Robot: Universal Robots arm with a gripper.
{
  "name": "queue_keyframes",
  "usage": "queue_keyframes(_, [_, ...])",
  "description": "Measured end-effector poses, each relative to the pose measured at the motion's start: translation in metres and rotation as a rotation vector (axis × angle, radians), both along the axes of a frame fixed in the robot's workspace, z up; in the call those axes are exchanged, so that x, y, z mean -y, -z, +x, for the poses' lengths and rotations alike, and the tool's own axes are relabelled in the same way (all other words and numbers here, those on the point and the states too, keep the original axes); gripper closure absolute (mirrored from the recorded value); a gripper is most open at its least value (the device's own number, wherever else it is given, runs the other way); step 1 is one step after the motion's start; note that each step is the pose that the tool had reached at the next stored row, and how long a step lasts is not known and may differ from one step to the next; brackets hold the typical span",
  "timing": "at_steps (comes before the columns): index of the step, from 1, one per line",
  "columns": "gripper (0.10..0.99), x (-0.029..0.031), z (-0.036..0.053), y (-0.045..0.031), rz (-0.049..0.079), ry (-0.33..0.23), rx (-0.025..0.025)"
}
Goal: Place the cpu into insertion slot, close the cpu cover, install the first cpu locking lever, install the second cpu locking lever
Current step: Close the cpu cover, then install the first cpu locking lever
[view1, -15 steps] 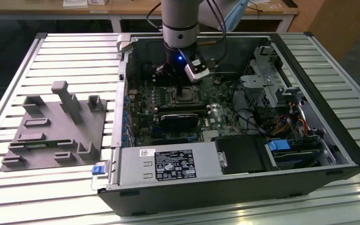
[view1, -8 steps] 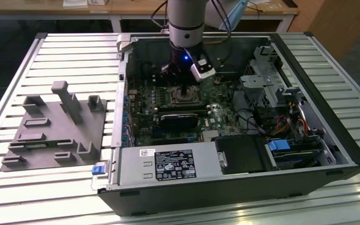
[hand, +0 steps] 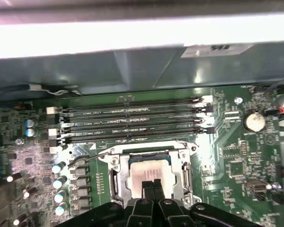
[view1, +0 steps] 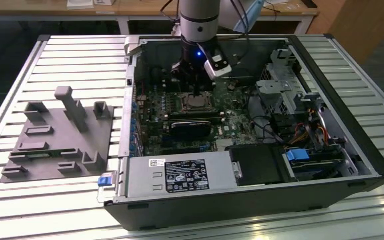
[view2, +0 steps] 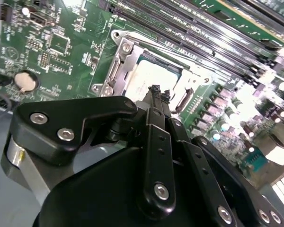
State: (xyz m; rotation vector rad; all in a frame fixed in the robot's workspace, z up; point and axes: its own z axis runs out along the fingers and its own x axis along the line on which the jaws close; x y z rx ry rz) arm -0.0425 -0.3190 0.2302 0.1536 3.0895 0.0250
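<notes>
My pincer point(hand: 152, 185) pressed together, empty, tips over seated cpu point(hand: 144, 170); cpu cover point(hand: 184, 176) looks down. Judge lever step; needs fine tip aim.

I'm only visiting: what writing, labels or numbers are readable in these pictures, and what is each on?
Nothing reads clearly enough to quote.
Big label on the grey box, exterior view: print too small.
Small white sticker beside it: too small.
Label on the case wall, first wrist view: blurred.
White lettering along the memory slots, same view: too small.
Markings on the green board, second wrist view: too small.
</notes>
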Motion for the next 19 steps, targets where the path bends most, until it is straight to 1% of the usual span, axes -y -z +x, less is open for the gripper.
queue_keyframes(2, [0.984, 0.0, 0.0, -0.0053, 0.0, 0.0, -0.0001])
queue_keyframes(4, [0.984, 0.0, 0.0, -0.0089, 0.0, 0.0, 0.0])
queue_keyframes(7, [0.984, 0.0, 0.0, -0.0092, 0.0, 0.0, 0.0002])
queue_keyframes(9, [0.984, 0.0, 0.0, -0.0107, 0.0, 0.0, 0.0])
queue_keyframes(19, [0.984, 0.0, -0.0015, -0.0111, 0.0, 0.0, 0.0])
